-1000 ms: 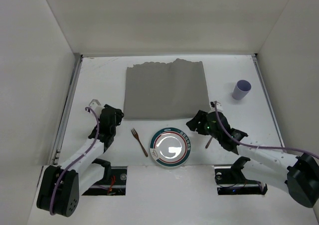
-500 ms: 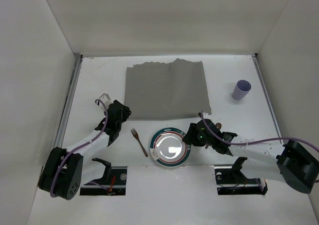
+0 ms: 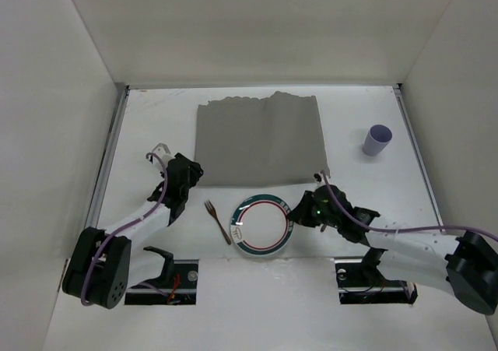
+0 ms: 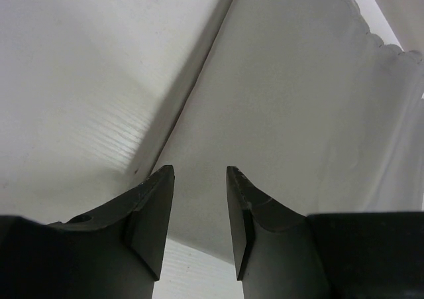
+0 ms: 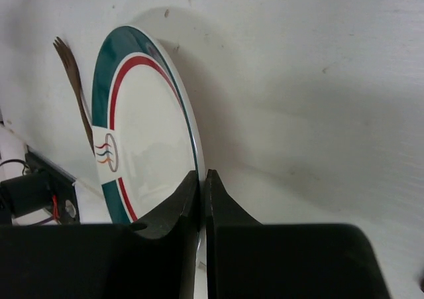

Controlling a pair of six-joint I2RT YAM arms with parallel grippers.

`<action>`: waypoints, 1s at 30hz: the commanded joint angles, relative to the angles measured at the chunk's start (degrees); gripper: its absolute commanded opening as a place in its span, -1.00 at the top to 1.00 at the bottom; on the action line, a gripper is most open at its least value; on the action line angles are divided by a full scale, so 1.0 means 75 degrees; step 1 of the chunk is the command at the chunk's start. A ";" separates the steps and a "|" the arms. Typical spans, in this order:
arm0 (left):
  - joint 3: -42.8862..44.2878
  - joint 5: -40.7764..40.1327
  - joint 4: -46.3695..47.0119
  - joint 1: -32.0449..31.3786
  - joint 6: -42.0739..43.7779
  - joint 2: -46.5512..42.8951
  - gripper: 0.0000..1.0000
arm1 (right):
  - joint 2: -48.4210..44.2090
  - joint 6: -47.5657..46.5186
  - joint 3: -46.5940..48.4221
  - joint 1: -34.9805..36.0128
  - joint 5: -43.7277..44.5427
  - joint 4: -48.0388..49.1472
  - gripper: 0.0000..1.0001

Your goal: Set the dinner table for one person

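A white plate (image 3: 263,225) with a green and red rim lies near the front of the dinner table (image 3: 156,121). My right gripper (image 3: 294,216) is shut on the plate's right rim. In the right wrist view the rim of the plate (image 5: 146,133) runs between the right gripper's (image 5: 203,174) closed fingers. A brown fork (image 3: 218,220) lies just left of the plate. My left gripper (image 3: 191,168) is open and holds nothing, at the front left corner of the grey cloth (image 3: 257,137). In the left wrist view the left gripper (image 4: 201,170) hangs over the edge of the cloth (image 4: 298,113).
A lilac cup (image 3: 377,140) stands upright at the right of the table. White walls close the table in at the back and both sides. The fork (image 5: 74,87) shows beyond the plate in the right wrist view.
My right gripper has slid to the plate's right rim and shut on it, and the plate has shifted slightly left. My left gripper has moved up to the cloth's corner.
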 commanded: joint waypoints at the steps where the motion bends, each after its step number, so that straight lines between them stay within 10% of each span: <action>1: 0.0257 -0.0123 0.0412 0.0088 0.0056 -0.0022 0.29 | -0.0791 -0.0203 -0.0085 -0.0088 0.0034 -0.0589 0.88; 10: 0.0011 -0.0065 0.0858 0.0357 0.0020 -0.0151 0.29 | -0.1874 -0.0614 0.1660 -0.0930 -0.0341 -0.0298 0.86; 20: -0.0352 0.0017 0.1315 0.0264 0.0114 0.0131 0.27 | 0.2716 -0.0602 0.4483 -0.2618 -0.0353 0.2081 0.87; 30: -0.0446 0.0076 0.1385 0.0275 0.0126 0.0024 0.26 | 0.6106 -0.0274 0.6688 -0.3358 -0.0517 0.1485 0.87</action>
